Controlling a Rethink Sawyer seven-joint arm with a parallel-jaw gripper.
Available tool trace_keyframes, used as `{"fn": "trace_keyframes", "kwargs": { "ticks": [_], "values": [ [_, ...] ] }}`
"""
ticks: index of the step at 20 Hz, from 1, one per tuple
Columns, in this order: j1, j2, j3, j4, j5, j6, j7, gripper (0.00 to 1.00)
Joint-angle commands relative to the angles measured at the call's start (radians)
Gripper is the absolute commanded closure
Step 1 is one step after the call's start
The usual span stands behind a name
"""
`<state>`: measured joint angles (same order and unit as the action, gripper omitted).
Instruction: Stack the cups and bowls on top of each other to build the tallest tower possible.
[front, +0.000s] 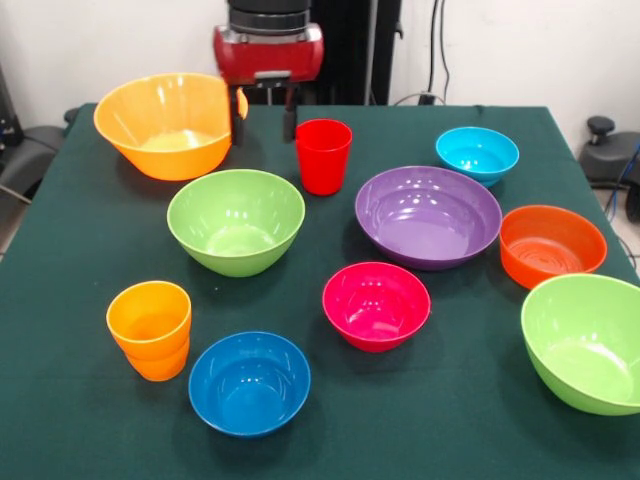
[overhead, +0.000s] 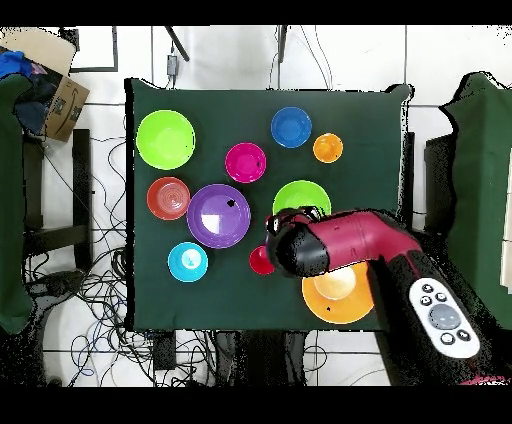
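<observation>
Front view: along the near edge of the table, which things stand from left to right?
Orange cups → dark blue bowl → pink bowl → lime green bowl.

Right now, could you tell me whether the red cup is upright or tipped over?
Upright: the red cup stands on its base on the table, open rim facing up, with nothing stacked on it.
</observation>
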<state>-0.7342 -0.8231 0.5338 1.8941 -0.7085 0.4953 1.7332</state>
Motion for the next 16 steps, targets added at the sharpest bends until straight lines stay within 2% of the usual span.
{"fn": "trace_keyframes", "kwargs": {
  "ticks": [1,4,8,12,16],
  "values": [
    [-0.049,0.148,0.155,-0.166,0.003,0.208,-0.37,0.0],
    [-0.059,0.209,0.192,-0.223,-0.026,0.235,-0.426,0.0],
    [-0.066,0.25,0.228,-0.26,-0.056,0.243,-0.473,0.0],
    [-0.052,0.27,0.242,-0.284,-0.07,0.243,-0.499,0.0],
    [-0.04,0.275,0.225,-0.299,-0.111,0.213,-0.498,0.0]
  ]
}}
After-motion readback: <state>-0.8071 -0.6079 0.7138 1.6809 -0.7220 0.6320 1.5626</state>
